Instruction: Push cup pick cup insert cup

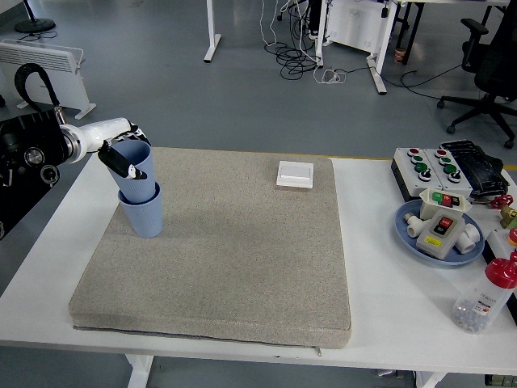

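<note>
Nesting step, upper left of frame: my left hand (121, 155) grips upper cup (136, 170) by rim, keeping it partway inside lower cup (143, 212) w/ base clear.

grey mat (234, 250), white switch (295, 174), perhaps button boxes (424, 170)

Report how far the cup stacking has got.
Done: the left hand has picked up one blue cup. In hand: that upper cup is gripped and partly sunk, tilted, into the lower blue cup standing on the grey mat. Left: seat it fully and let go.
</note>
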Robot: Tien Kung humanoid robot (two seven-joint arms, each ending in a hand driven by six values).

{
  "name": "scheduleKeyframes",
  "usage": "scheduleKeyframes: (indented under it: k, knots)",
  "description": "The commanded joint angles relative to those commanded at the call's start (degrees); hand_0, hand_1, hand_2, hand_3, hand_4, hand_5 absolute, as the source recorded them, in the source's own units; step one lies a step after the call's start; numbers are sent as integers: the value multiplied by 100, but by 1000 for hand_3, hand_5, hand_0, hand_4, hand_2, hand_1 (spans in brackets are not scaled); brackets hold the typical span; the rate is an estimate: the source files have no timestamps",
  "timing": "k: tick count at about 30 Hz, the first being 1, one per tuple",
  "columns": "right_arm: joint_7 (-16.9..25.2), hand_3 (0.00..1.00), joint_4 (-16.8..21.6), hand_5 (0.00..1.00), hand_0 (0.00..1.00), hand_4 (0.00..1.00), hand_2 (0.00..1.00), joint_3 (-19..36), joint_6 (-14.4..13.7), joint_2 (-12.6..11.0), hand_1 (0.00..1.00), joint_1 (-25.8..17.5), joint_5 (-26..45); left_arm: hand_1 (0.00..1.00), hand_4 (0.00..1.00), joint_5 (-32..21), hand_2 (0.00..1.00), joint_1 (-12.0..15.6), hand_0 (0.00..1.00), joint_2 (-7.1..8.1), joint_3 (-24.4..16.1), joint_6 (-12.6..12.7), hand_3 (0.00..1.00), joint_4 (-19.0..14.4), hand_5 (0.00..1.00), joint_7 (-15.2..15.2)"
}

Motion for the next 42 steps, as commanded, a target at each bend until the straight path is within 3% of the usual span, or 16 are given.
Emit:
scheduleKeyframes:
  k: [4, 5, 10, 11, 17, 18, 23, 24, 31, 35, 36, 41, 42]
  knots:
    - [1, 579, 0, 474, 725, 126, 652, -5, 0, 2, 649, 1, -1, 466, 769, -56, 474, 7, 307, -57, 34, 34, 488, 131, 146, -71]
    - [1, 579, 0, 472, 725, 125, 652, -9, 1, 2, 649, 2, 2, 555, 853, -56, 577, 9, 451, -75, 44, 43, 498, 170, 274, -90]
    - [0, 579, 0, 472, 725, 125, 652, -14, 3, -1, 649, 5, -3, 555, 853, -99, 577, 11, 451, -127, 58, 69, 498, 268, 274, -83]
    - [-1, 580, 0, 471, 725, 125, 651, -14, 3, -1, 650, 7, -5, 808, 959, -107, 872, 11, 773, -138, 55, 71, 624, 295, 491, -70]
    - [1, 580, 0, 471, 725, 125, 651, -18, 4, -5, 650, 10, 5, 808, 959, -149, 872, 18, 773, -156, 53, 76, 624, 385, 491, 25]
    - [1, 580, 0, 472, 725, 125, 652, -18, 4, -6, 649, 10, 5, 946, 998, -151, 998, 20, 930, -156, 55, 83, 910, 402, 603, 38]
    - [1, 580, 0, 472, 725, 125, 652, -19, 4, -6, 649, 11, 9, 946, 998, -125, 998, 33, 930, -157, 49, 156, 910, 456, 603, -12]
    - [0, 580, 0, 473, 725, 125, 652, -17, 5, -6, 649, 12, 1, 974, 998, -126, 998, 36, 972, -156, 44, 183, 998, 468, 626, -36]
    - [-1, 579, 0, 472, 725, 125, 652, -10, 5, 0, 650, 11, 1, 975, 998, -115, 998, 82, 982, -118, -102, 364, 998, 391, 633, -148]
    - [2, 579, 0, 472, 725, 125, 652, -8, 6, 2, 650, 9, 7, 975, 998, -410, 998, 177, 982, -38, -289, 1008, 998, 222, 633, -455]
    - [3, 579, 0, 473, 725, 125, 652, -3, 6, 2, 650, 7, 7, 785, 760, -575, 888, 232, 836, 3, -413, 1224, 795, 140, 724, -569]
    - [4, 579, 0, 473, 725, 125, 652, 18, 6, 3, 650, -3, -9, 785, 760, -1172, 888, 543, 836, 143, -954, 1978, 795, -233, 724, -975]
    - [5, 580, 0, 472, 725, 125, 652, 28, 4, 5, 649, -8, -16, 684, 677, -1419, 717, 698, 714, 184, -1182, 2197, 624, -405, 784, -1091]
